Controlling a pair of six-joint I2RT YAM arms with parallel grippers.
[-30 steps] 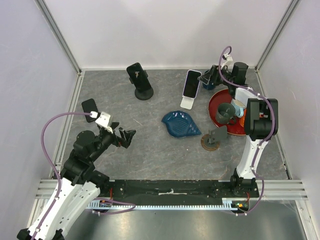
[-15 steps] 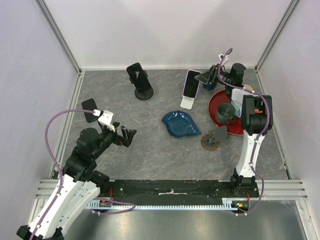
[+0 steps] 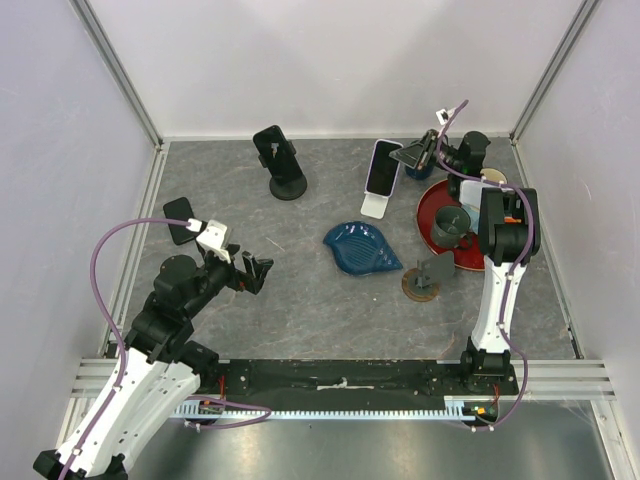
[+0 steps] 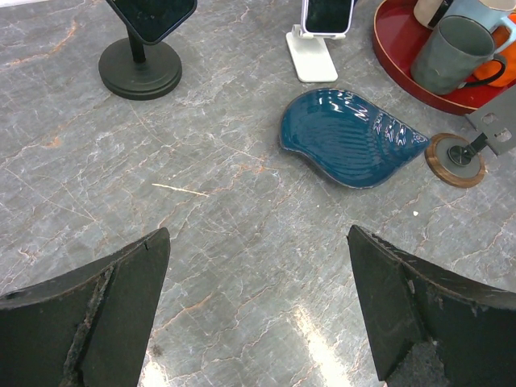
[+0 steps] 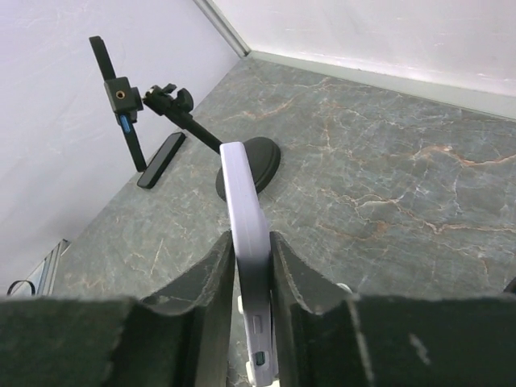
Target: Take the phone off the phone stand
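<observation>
- The phone [image 5: 240,185] leans in the white phone stand [image 3: 374,206], upper centre-right of the overhead view. The right claw [image 5: 251,246] pinches its top end, one finger on each face, seen edge-on in the right wrist view. The hold covers only a narrow strip near that end, so the phone could swing or slide out once its weight leaves the cradle.
- The stand looks light. If the phone's lower edge catches the front lip, a lift could drag the stand along, tip it, or drop it onto the tabletop [image 3: 300,300].
- A pull angled away from the backrest may jam the phone against that lip, and its smooth faces could then slip between the fingers.
- The red tray [image 3: 423,208] with the grey mug [image 3: 447,226] lies just right of the stand, under the right arm. A wide swing while withdrawing could knock the mug.
- A dropped phone might land on the blue dish [image 3: 362,248], lower in the frame.
- The left claw [image 4: 258,314] is spread wide and empty at lower left, well apart from the stand, so it cannot steady the base.
</observation>
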